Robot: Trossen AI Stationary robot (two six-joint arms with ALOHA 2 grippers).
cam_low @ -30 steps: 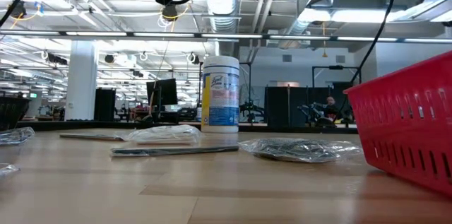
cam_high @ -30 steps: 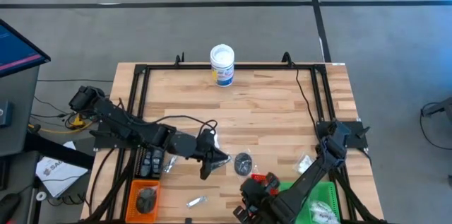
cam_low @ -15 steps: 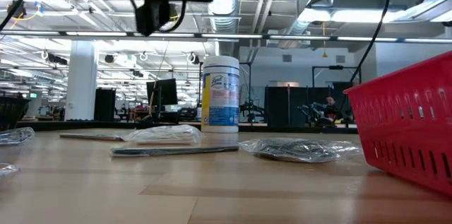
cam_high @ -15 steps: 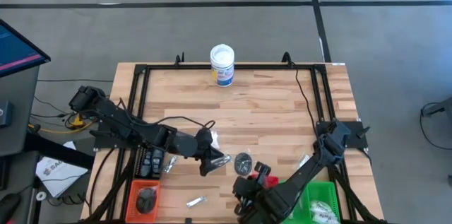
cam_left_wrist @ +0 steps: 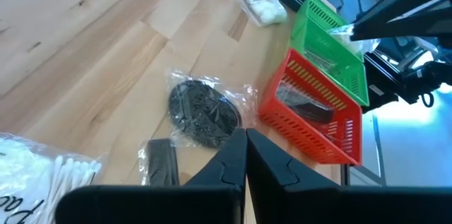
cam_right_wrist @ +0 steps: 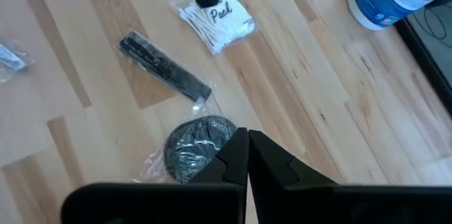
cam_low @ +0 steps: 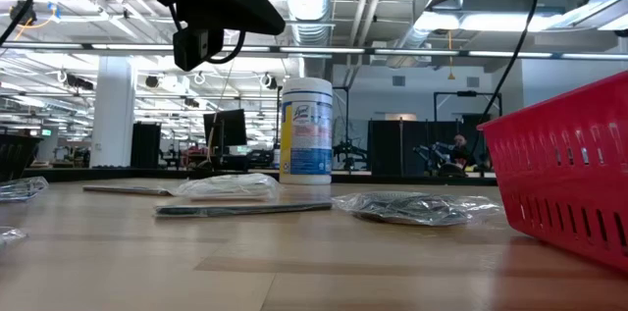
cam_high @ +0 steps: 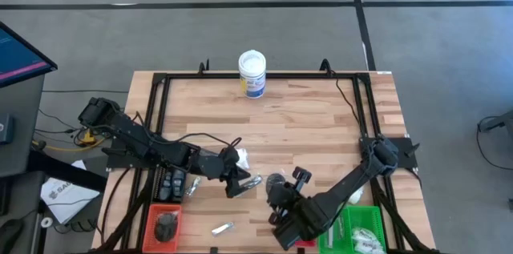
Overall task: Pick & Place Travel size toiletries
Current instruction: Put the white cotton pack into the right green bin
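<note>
Right claw (cam_right_wrist: 247, 155), its fingers now pressed together on nothing, has swung away from the red tray (cam_high: 303, 242) and hovers just short of the bagged dark disc (cam_right_wrist: 198, 146), which lies directly ahead of its tips. Beyond the disc lies a black stick (cam_right_wrist: 164, 66), then a packet of cotton swabs (cam_right_wrist: 215, 19), where the left claw (cam_high: 236, 187), also closed and empty, has edged nearer. With its fingers together, I judge the right claw must reopen before taking the disc.
</note>
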